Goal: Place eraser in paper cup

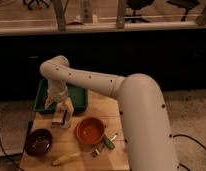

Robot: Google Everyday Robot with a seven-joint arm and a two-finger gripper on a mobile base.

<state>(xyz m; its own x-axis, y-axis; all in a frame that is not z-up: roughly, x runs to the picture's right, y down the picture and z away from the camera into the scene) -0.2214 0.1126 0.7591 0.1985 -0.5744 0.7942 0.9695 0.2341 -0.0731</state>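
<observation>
My gripper (63, 116) hangs straight down from the white arm (86, 80) over the left part of the wooden table (113, 117), just in front of the green tray (78, 97). A small whitish shape (59, 120) shows low at the gripper; it may be the paper cup, but I cannot tell. I cannot make out the eraser; it is either hidden by the gripper or out of view.
An orange-red bowl (90, 130) stands right of the gripper. A dark brown bowl (38, 141) sits at the front left. A yellow oblong item (66, 158) lies near the front edge, and a green-handled utensil (109, 142) lies beside the orange-red bowl.
</observation>
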